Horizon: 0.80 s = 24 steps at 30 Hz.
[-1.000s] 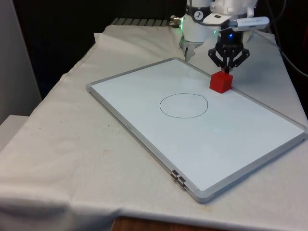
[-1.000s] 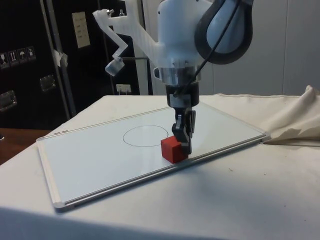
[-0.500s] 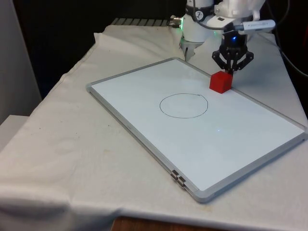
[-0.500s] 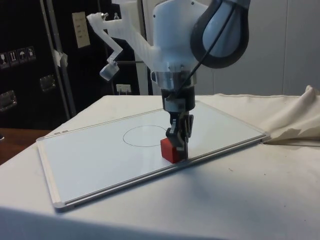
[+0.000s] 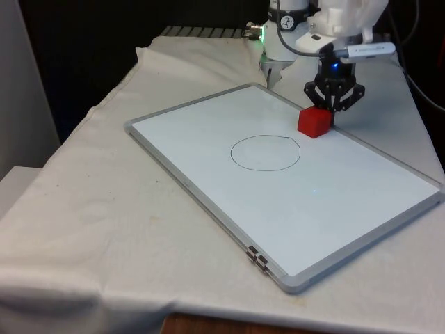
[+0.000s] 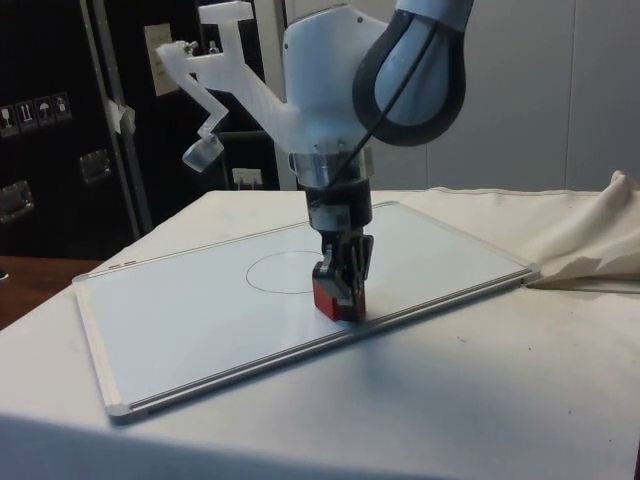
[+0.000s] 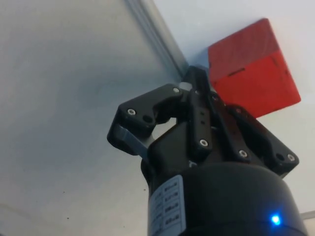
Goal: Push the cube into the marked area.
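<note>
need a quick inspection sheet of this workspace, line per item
surface: table under a white cloth, creased, a few faint marks
whiteboard: lies flat on the cloth, grey frame
marked area: circle drawn on the whiteboard, nothing inside it
cube: red, on the whiteboard near its edge, outside the circle
clutter: nothing seen
gripper: fingers together, tip low against the cube's far side
cables: black cables hang by the arm
surroundings: black curtains; dark cabinets at the side

In the side view the tool hides most of the red cube, centre frame.
</note>
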Each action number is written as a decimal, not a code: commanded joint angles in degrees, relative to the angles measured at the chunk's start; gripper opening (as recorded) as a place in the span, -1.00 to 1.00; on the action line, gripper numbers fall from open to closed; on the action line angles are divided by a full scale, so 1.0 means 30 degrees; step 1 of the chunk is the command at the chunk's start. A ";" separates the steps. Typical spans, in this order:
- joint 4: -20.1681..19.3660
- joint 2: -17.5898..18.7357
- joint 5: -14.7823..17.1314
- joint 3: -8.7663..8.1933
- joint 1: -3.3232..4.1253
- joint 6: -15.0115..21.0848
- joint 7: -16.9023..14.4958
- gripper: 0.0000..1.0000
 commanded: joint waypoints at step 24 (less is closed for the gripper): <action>0.1375 -0.0229 -0.0859 -0.1451 -0.0057 -0.2215 0.0038 -1.00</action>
